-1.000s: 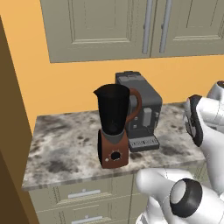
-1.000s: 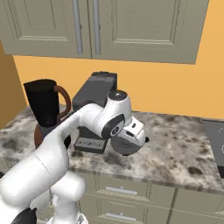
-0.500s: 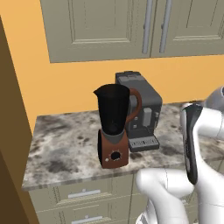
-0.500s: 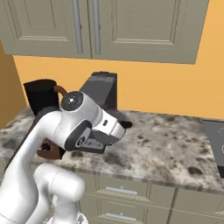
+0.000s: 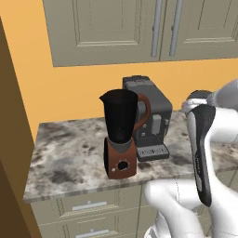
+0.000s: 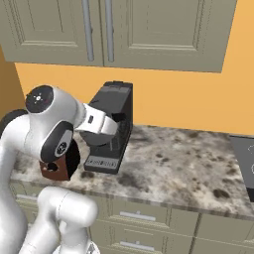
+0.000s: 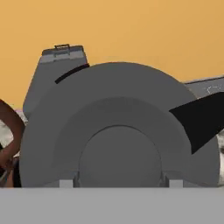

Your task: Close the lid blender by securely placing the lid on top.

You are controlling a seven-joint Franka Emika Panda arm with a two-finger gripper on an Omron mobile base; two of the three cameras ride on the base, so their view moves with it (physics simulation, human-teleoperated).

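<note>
Risk lies mostly in the carry: the round dark grey lid with its raised central knob (image 7: 119, 131) sits clamped in the gripper (image 7: 119, 183), close against the hand camera, off to the side of the tall black tapered blender jar on its reddish-brown base (image 5: 120, 135), which stands open-topped on the speckled stone counter (image 5: 65, 153). The boxy dark grey coffee machine (image 6: 111, 124) stands just beside the jar; a low swing could clip it. A tilted or off-centre approach might leave the lid cocked on the rim.
</note>
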